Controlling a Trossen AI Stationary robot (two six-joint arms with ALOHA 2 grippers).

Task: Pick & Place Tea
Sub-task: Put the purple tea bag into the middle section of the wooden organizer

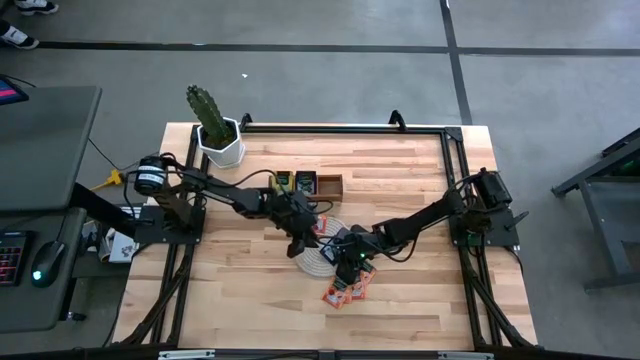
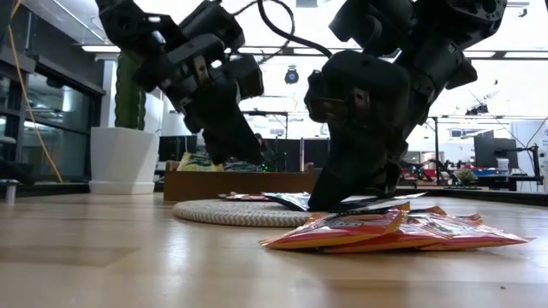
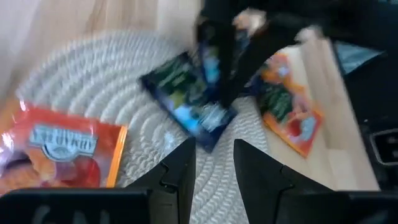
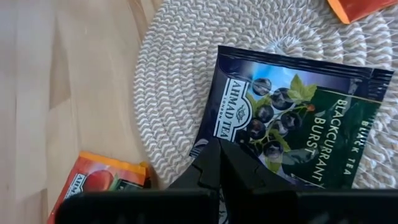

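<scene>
One flat glossy blackcurrant sachet [image 4: 292,130] | round coarse-woven mat [image 4: 186,81] | plank table [image 4: 62,93]

The desk [image 1: 420,290] is a pale wooden top of butcher-block strips, with a dark frame running along its far edge and both sides. Directly on it, at the far left corner, stands a white pot [image 1: 221,146] with a green cactus. Just beside it along the far side sits a brown wooden tray [image 1: 328,184]. Near the middle lies a round pale woven mat [image 1: 312,259]. Just beside the mat, toward the near edge, a small heap of orange-red tea sachets [image 1: 347,290] rests on the bare wood, overlapping one another.
</scene>
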